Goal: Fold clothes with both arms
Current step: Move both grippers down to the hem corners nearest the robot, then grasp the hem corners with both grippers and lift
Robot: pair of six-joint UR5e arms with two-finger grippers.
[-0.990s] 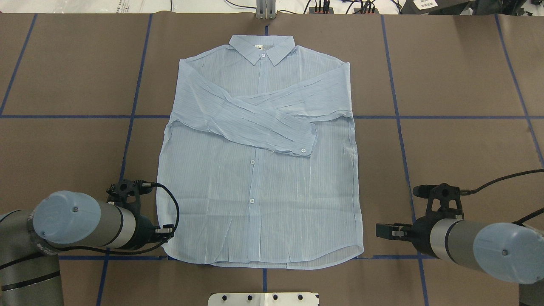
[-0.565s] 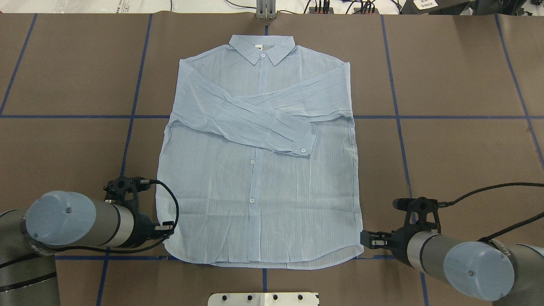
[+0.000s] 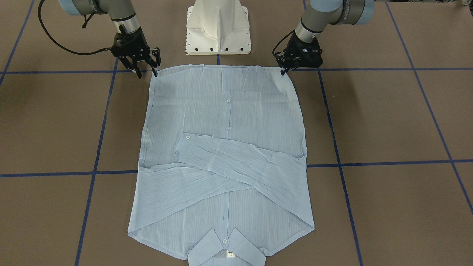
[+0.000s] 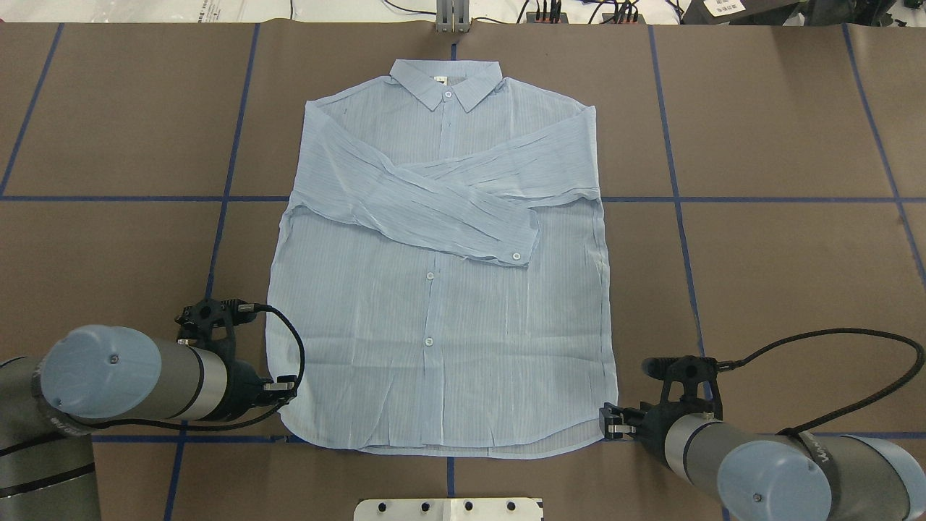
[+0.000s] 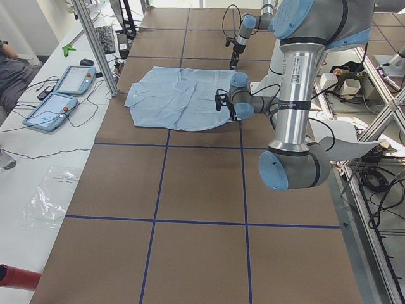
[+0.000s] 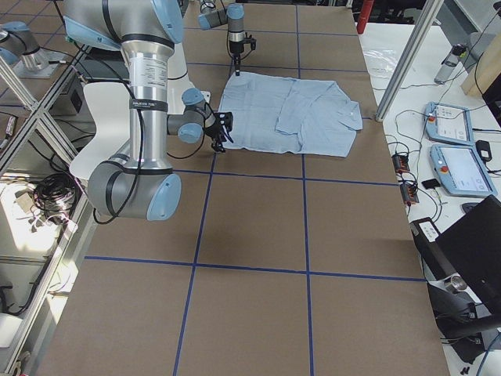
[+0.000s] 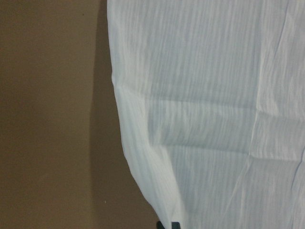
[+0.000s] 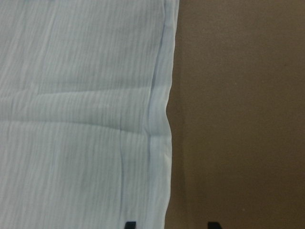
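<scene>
**Front-facing view.** One shirt (image 3: pixel 225 111), pale blue, spread flat and buttoned on the brown table (image 3: pixel 388 122).
- Its hem lies just in front of the white pedestal (image 3: pixel 218 26). The collar (image 3: pixel 225 251) is at the end farthest from it, and both sleeves (image 3: pixel 236 159) are crossed over the chest.
- Right gripper (image 3: pixel 147 74): at the hem corner to one side of the pedestal, fingers apart.
- Left gripper (image 3: pixel 283 71): at the hem corner on the pedestal's other side, fingers drawn together on the cloth edge.
- Blue tape lines (image 3: pixel 388 162) grid the table.

**Overhead view.** The pedestal (image 4: pixel 448 508) is at the bottom border and the shirt (image 4: pixel 441 347) lies directly beyond it. The left gripper (image 4: pixel 286 391) touches one hem corner and the right gripper (image 4: pixel 608 423) the other.

**Left-end view.** On the white bench across the table from the pedestal, past the collar:
- two teach pendants (image 5: pixel 76 79);
- a keyboard (image 5: pixel 104 39);
- a clear plastic bag (image 5: pixel 54 196);
- a person (image 5: pixel 7 69), mostly cut off.

An aluminium post (image 5: pixel 95 44) rises between the shirt and the pendants.

**Right-end view.** The pendants (image 6: pixel 445 121) show on the same bench, beyond the shirt (image 6: pixel 297 113) from the pedestal.

**Left wrist view.** The shirt edge (image 7: pixel 214 119) runs over bare table. The dark fingertips (image 7: pixel 169 224) are together on that edge.

**Right wrist view.** Two fingertips (image 8: pixel 129 224) are spread apart, one over cloth and one over table, with the shirt's edge (image 8: pixel 81 119) between them.
</scene>
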